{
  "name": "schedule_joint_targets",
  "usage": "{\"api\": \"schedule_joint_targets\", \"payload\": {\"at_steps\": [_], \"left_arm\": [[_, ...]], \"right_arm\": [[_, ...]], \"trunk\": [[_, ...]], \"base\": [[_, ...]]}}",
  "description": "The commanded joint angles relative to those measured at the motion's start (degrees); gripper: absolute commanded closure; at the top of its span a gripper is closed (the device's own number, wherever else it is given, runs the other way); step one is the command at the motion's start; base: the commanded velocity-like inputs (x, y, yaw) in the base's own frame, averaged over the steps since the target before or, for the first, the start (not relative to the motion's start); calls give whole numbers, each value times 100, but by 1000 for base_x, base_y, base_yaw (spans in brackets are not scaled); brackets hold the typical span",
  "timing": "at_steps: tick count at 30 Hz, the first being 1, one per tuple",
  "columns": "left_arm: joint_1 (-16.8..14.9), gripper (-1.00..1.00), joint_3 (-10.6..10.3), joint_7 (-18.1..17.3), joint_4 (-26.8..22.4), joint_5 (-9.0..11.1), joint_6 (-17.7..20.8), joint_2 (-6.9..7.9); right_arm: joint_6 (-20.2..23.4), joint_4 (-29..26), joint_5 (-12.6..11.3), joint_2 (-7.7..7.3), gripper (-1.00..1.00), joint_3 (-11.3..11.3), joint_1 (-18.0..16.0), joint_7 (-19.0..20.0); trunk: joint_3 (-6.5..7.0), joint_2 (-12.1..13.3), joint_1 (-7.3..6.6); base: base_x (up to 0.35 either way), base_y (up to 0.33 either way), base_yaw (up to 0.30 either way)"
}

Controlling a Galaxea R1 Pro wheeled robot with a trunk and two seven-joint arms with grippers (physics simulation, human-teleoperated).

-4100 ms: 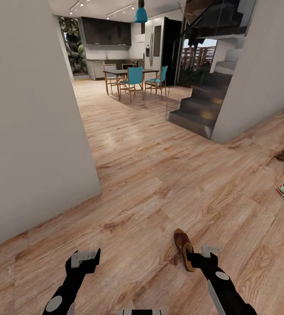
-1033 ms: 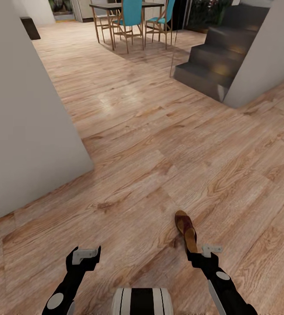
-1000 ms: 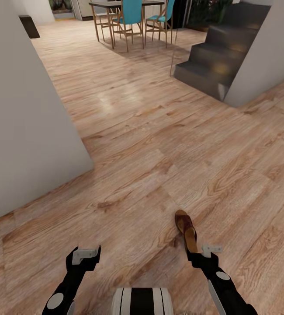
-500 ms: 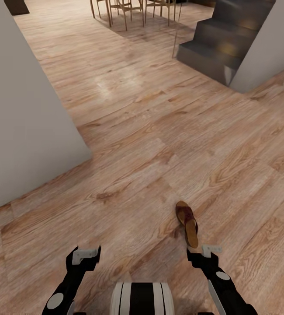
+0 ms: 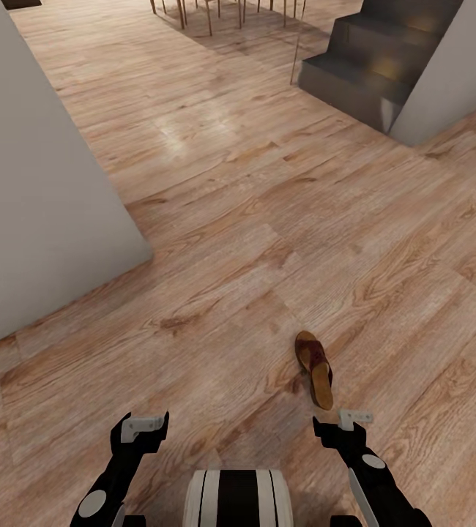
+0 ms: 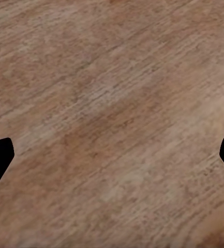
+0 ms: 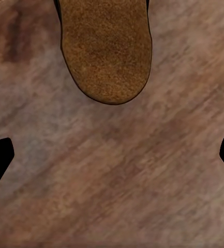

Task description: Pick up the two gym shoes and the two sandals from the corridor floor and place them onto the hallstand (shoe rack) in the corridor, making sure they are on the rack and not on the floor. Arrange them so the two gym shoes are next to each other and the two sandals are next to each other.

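One brown sandal (image 5: 315,367) with a dark woven toe strap and tan footbed lies on the wood-plank corridor floor (image 5: 253,241), toe pointing away from me. My right gripper (image 5: 338,423) hangs open just short of its heel, and the tan heel end of the sandal (image 7: 106,51) fills the right wrist view ahead of the spread fingertips. My left gripper (image 5: 144,425) is open over bare floor (image 6: 112,124), well to the sandal's left. The gym shoes, the other sandal and the hallstand are out of view.
A grey wall corner (image 5: 40,190) juts in on the left. Dark stairs (image 5: 370,66) beside a pale wall (image 5: 454,80) stand at the far right. Chair and table legs (image 5: 216,11) show at the far edge. My base's white and black top (image 5: 238,498) sits low between the arms.
The head view has tilted further down, so the floor scene slid up the picture; the dining chairs' seats and the shoe at the right edge have left it. Both grippers stay open.
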Motion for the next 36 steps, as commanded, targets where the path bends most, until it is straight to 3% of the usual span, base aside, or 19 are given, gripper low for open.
{"api": "schedule_joint_targets", "payload": {"at_steps": [1, 12, 22, 36], "left_arm": [[-1, -100, 7, 2, 1, -5, -15, -4], [-1, -100, 9, 7, 1, -5, -10, -4], [-1, -100, 9, 2, -14, 1, -11, -4], [-1, -100, 9, 4, -94, -1, -17, -4]], "right_arm": [[33, -10, 8, 3, -100, -8, -1, -3], [32, -10, 8, 3, -100, -8, -1, -3], [34, -10, 8, 3, -100, -8, 0, -3], [33, -10, 8, 3, -100, -8, -1, -3]], "trunk": [[-3, -1, 0], [-4, -1, 0], [-6, -1, 0], [-125, -1, 0]], "base": [[83, 0, 0], [240, 0, 0], [20, 0, 0], [0, 0, 0]]}}
